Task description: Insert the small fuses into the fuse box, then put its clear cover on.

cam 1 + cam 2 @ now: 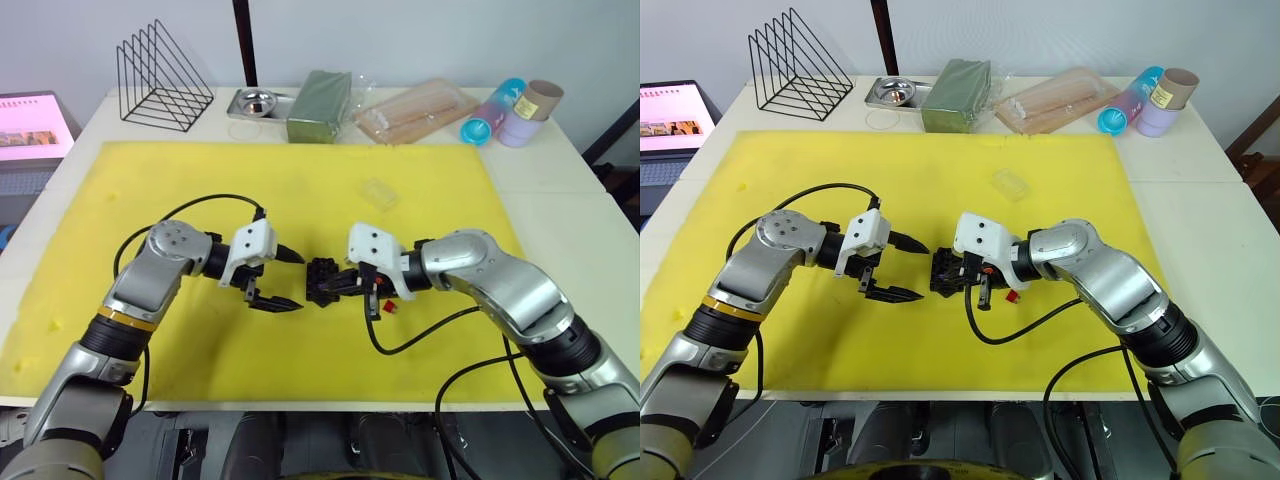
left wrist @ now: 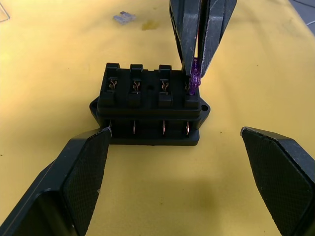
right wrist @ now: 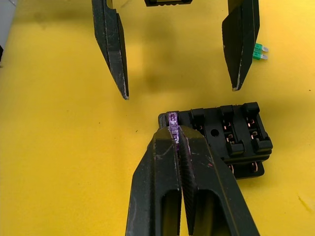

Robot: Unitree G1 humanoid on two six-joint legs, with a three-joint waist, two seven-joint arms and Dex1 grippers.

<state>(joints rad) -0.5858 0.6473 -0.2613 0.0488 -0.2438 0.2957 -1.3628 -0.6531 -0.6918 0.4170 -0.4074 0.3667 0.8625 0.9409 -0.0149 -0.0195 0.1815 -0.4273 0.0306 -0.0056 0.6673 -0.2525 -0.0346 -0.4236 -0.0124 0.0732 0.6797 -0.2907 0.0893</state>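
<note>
Both arms reach inward over the yellow mat (image 1: 150,180), forearms low, end effectors facing each other near the middle of the table (image 1: 560,210).

Left end effector (image 1: 290,279): fingers spread wide, one above the other in the head views, tips just beside the fuse box (image 1: 322,282) but not touching it. In its wrist view the two padded fingers (image 2: 81,177) flank the box with mat showing between.

Right end effector (image 3: 176,135): fingers pinched narrow on the purple fuse (image 2: 194,78), held upright over the end slot of the fuse box. Whether the blades are seated in the slot cannot be told.

The left wrist view shows the slot row: four upper slots with copper contacts, three of them bare. It also shows the pale grey fuse (image 2: 124,17) lying flat on the mat beyond the box. The right wrist view shows the green fuse (image 3: 260,51) on the mat past a left finger. The head views show the red fuse (image 1: 388,306) on the mat just beside the right wrist, close to a cable.

The clear cover (image 1: 379,193) lies on the mat toward the far edge, well apart from the box, faint.

Along the far edge: wire rack (image 1: 163,78), metal tray (image 1: 258,102), dark green block (image 1: 320,104), bag of sticks (image 1: 415,108), cups (image 1: 510,112).
</note>
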